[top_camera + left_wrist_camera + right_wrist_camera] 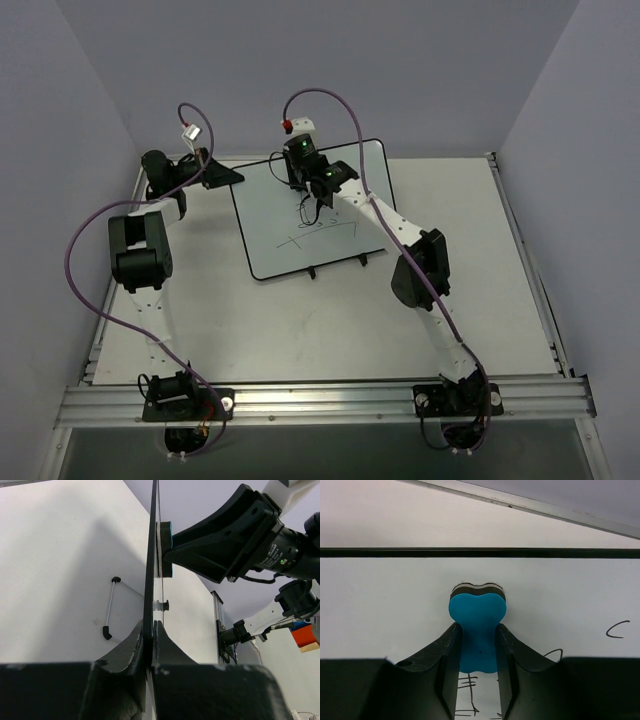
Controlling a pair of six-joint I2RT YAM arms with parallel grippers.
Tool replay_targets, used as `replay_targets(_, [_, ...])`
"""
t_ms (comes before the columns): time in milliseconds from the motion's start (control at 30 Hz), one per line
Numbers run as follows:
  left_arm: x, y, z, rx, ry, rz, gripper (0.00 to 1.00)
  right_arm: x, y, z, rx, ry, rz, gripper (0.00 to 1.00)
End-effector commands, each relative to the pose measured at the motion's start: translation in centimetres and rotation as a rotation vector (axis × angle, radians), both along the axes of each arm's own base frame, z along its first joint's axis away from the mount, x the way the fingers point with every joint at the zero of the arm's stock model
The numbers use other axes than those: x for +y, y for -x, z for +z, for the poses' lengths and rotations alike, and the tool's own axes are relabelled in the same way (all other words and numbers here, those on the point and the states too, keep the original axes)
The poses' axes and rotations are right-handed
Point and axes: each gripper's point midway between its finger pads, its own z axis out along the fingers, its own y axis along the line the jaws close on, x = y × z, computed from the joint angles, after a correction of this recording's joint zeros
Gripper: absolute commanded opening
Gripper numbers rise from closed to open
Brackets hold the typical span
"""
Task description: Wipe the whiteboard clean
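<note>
On the bench (300,330), the left tool (149,625) is clamping the edge of the board (270,225), the right tool (478,630) gripping the eraser (477,610) against it; hard strokes risk levering the board free.

Whiteboard (268,215) stands tilted, far edge raised, at far-centre of the worktop (300,330), skewed, two black feet (313,271) toward the near edge. Dark marker scribbles (322,234) on near half. Right gripper (312,192) above the scribbles. Left gripper (228,178) at the board's far-left corner.
</note>
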Motion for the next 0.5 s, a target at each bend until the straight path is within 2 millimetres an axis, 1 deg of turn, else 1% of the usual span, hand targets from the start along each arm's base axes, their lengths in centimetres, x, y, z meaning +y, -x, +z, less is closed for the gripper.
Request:
replay_targets(0, [-0.1, 0.9, 4.7, -0.345, -0.062, -0.009, 0.02, -5.6, -2.6, -0.7, 0.008, 0.016, -0.095, 0.00])
replay_targets(67, [0.0, 0.9, 4.7, -0.348, -0.064, -0.011, 0.02, -6.7, -2.5, -1.2, 0.022, 0.010, -0.104, 0.00])
replay_targets(100, [0.0, 0.9, 4.6, -0.346, -0.064, -0.014, 0.02, -7.3, -2.8, -1.1, 0.018, 0.006, -0.113, 0.00])
replay_targets(133, [0.0, 0.9, 4.7, -0.348, -0.064, -0.012, 0.02, -7.8, -2.8, -0.5, 0.007, 0.002, -0.119, 0.00])
replay_targets(167, [0.1, 0.9, 4.6, -0.346, -0.064, -0.011, 0.02, -8.2, -2.7, -1.2, 0.016, 0.009, -0.123, 0.00])
replay_targets(333, [0.0, 0.9, 4.7, -0.349, -0.064, -0.014, 0.02, -10.8, -3.1, -1.7, 0.030, 0.023, -0.158, 0.00])
replay_targets(367, [0.1, 0.9, 4.7, -0.348, -0.064, -0.014, 0.02, -11.9, -3.3, -2.3, 0.040, 0.029, -0.175, 0.00])
replay_targets(433, [0.0, 1.0, 4.7, -0.349, -0.065, -0.015, 0.02, -13.0, -3.4, -2.2, 0.042, 0.023, -0.190, 0.00])
replay_targets(467, [0.1, 1.0, 4.7, -0.349, -0.066, -0.015, 0.02, -14.2, -3.8, -2.3, 0.043, 0.020, -0.209, 0.00])
